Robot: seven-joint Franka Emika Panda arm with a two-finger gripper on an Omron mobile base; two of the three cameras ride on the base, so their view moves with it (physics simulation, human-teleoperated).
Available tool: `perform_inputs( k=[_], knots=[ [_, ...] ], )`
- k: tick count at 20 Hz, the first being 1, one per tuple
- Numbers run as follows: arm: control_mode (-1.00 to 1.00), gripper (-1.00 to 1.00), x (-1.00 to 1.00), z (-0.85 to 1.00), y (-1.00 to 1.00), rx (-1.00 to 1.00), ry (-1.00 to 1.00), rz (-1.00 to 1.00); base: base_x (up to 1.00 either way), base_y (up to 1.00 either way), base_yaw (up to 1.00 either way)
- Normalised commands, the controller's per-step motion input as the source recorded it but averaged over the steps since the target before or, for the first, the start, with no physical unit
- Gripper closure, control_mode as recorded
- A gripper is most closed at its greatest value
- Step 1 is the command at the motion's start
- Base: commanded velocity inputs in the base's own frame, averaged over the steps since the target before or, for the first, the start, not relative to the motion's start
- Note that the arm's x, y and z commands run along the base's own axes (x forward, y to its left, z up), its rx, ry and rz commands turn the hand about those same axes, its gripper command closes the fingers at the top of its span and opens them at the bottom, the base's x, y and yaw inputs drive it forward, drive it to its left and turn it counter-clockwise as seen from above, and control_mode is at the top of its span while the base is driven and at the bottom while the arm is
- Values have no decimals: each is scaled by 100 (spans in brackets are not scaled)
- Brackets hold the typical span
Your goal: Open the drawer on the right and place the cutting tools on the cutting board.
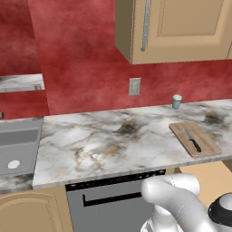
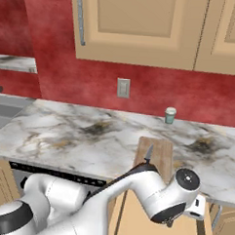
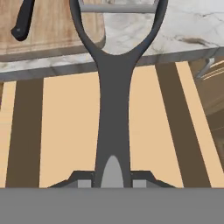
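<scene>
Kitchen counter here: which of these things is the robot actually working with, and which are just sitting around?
In the job: drawer, pulled open; cutting board; knife lying on it; dark Y-shaped tool, held in the gripper.

Just there: cup; wall outlet; dishwasher; sink.

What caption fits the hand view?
Gripper holding a peeler above the open drawer, knife already on the board.

The peeler [image 3: 114, 100] clamped between the gripper's [image 3: 113, 180] dark tips is dark grey, with a silvery blade bar across its looped head. Below it the open drawer [image 3: 65, 131] is light tan with darker brown strips. Beyond the gripper lies the light-brown wood-grained cutting board [image 1: 195, 138], bearing a knife [image 1: 192, 139] with a black handle and silver blade. The countertop [image 1: 104, 138] is white marble veined grey and gold. Farther off, the backsplash [image 1: 86, 59] is mottled red; a small cup [image 1: 176, 101] is teal-green.
</scene>
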Motion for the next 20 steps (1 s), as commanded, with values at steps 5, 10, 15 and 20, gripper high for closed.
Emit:
perform_inputs(
  k=[5,10,15,20],
  knots=[
    [-100,100,92,32,4,0,0,0,0,0,0],
    [-100,100,81,33,1,0,1,0,0,0,0],
    [-100,100,73,3,0,1,2,0,0,0,0],
    [-100,100,75,0,1,0,0,0,0,0,0]
  ],
)
